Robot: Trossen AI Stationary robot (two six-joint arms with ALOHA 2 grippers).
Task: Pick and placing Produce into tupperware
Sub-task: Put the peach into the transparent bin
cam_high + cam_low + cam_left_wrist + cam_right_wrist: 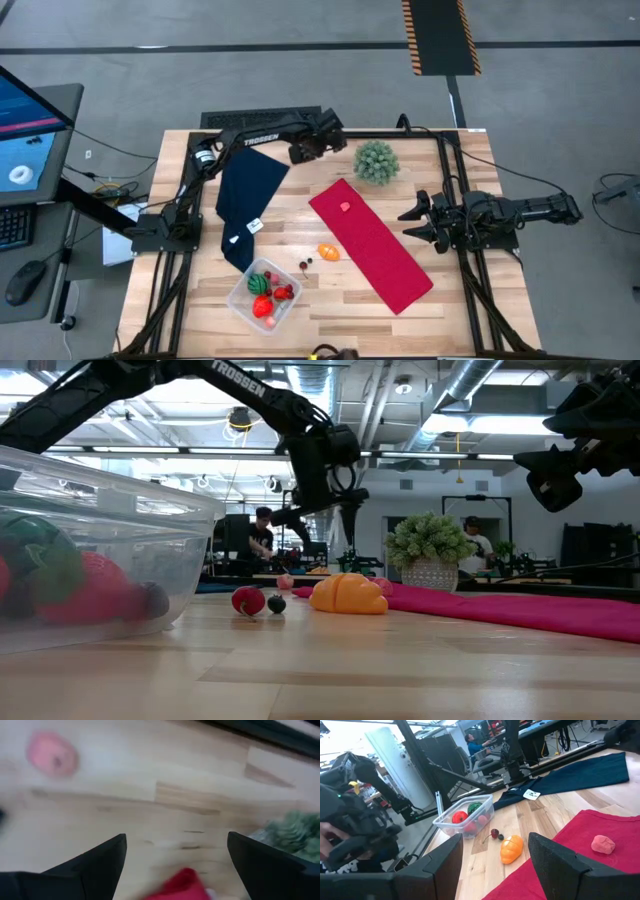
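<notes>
The clear tupperware point(262, 297) stands near the table's front edge with red and green produce inside. On bare wood lie an orange piece point(328, 252) and two dark cherries point(305, 264). A pink piece point(345, 207) lies on the red cloth point(380, 255). Another pink-red piece point(52, 760) rests on the wood ahead of my left gripper point(176, 836), which hangs open and empty above the table's far side point(305, 150), near the red cloth's far corner point(181, 884). My right gripper point(496, 839) waits open and level at the right point(412, 222).
A spiky green plant ball point(376, 162) stands at the far side, just right of my left gripper. A dark blue cloth point(248, 200) lies between the left arm and the tupperware. People sit at desks in the room beyond the table.
</notes>
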